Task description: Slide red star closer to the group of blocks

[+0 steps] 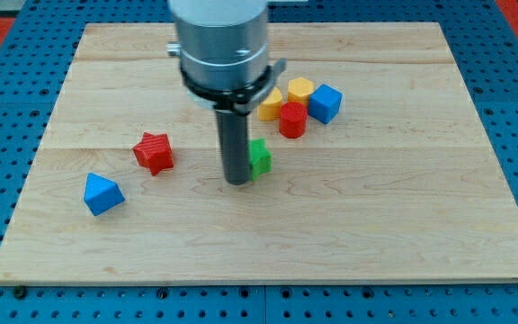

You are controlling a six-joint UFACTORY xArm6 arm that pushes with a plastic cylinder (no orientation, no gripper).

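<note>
Surroundings: blue pegboard (7,90) with rows of small holes shows on all sides of the wooden table (403,216); a red strip sits at the view's top corners.
Table: pale wood planks, grain running left to right, carrying every block; no bin, tray or other container stands on it, so the blocks lie loose on the bare wood.
Arm: my grey cylindrical housing (220,40) comes down from the view's top centre, with a dark collar beneath it and the straight dark rod below that.
My tip (236,182): it rests at the table surface near the middle, just left of the green block and touching or almost touching it; I cannot tell which. I have no fingers, so there is nothing to hold apart or together, only this rod end.
Blue cube (325,103): right end of the group at the view's upper right of centre.
Blue triangular block (102,193): alone toward the view's lower left, well apart from the group.
Red star (154,152): left of my tip with bare wood between us, well apart from the group, up and right of the blue triangular block.
Red cylinder (292,120): in the group, just beside the blue cube and below the yellow blocks.
Yellow hexagonal block (300,89): top of the group.
Yellow block (271,105): left of the red cylinder, shape partly hidden by my collar.
Green block (260,157): partly hidden behind my rod, below the group.
</note>
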